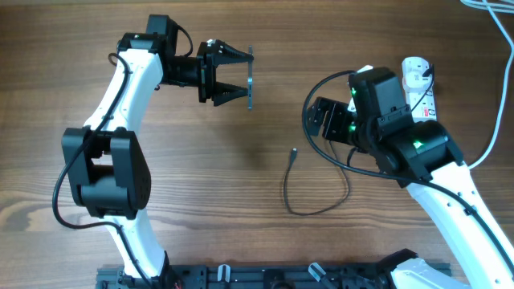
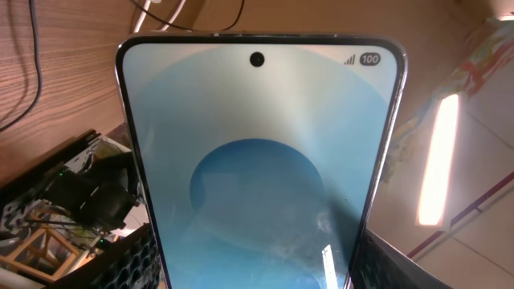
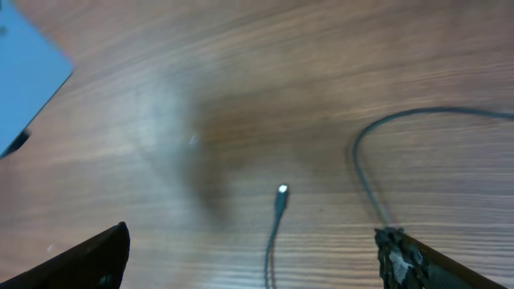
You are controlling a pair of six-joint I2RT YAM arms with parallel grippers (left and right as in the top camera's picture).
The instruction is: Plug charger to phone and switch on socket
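Have phone (image 1: pixel 250 78) clamped edge-up in left tool (image 1: pixel 242 76), off the tabletop (image 1: pixel 225 209). Have right tool (image 3: pixel 257 269) spread wide, empty, hovering over tip of charger (image 3: pixel 281 197) lying loose on the wood. Drop straight down, pinch just behind the tip, leave a stub for the port. Can't see the port anywhere, so align before pushing. Watch slack loop by right arm for snagging. Note socket (image 1: pixel 418 80) half hidden behind that arm, white cord (image 1: pixel 486 154) beside it.
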